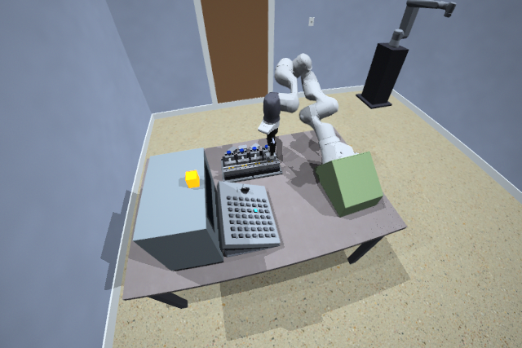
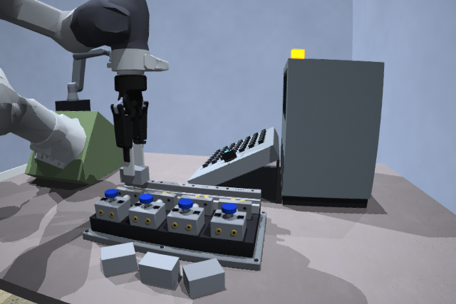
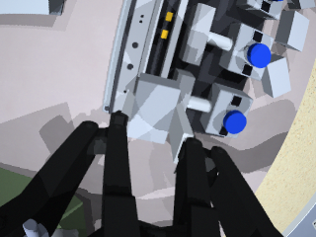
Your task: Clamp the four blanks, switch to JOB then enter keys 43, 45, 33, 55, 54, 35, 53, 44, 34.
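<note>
Blank (image 2: 138, 175) (image 3: 157, 105) | clamped in jaws (image 1: 272, 149) (image 2: 133, 169) (image 3: 154, 129) | above end station | amber lamp (image 1: 192, 178) (image 2: 297, 53) lit

On the tabletop (image 1: 303, 226) (image 2: 316, 256) (image 3: 59, 89), we see three blanks lying before the vise row (image 1: 251, 172) (image 2: 177, 247), the keypad (image 1: 249, 240) (image 2: 243, 161) beside the cabinet (image 1: 172, 209) (image 2: 331, 127).
</note>
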### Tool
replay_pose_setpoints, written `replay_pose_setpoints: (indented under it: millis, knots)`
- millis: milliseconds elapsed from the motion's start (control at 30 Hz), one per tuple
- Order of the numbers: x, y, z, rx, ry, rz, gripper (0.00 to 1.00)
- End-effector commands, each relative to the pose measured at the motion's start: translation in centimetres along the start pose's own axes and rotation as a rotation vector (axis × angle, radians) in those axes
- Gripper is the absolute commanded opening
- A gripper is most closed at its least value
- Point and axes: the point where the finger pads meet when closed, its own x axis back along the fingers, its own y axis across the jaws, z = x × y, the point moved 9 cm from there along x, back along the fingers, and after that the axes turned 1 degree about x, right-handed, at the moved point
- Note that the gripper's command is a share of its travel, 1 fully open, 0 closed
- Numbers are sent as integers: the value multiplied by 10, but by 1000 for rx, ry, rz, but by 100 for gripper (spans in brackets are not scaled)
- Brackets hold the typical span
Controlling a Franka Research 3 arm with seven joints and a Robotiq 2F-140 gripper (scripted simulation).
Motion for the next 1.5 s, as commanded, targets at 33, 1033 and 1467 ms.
replay_pose_setpoints:
  millis: [33, 1033, 1467]
  knots:
    - [-3, -2, 1, -6, 8, 5, 0]
    - [-8, -2, 1, -6, 8, 5, 0]
    - [-8, -2, 1, -6, 8, 5, 0]
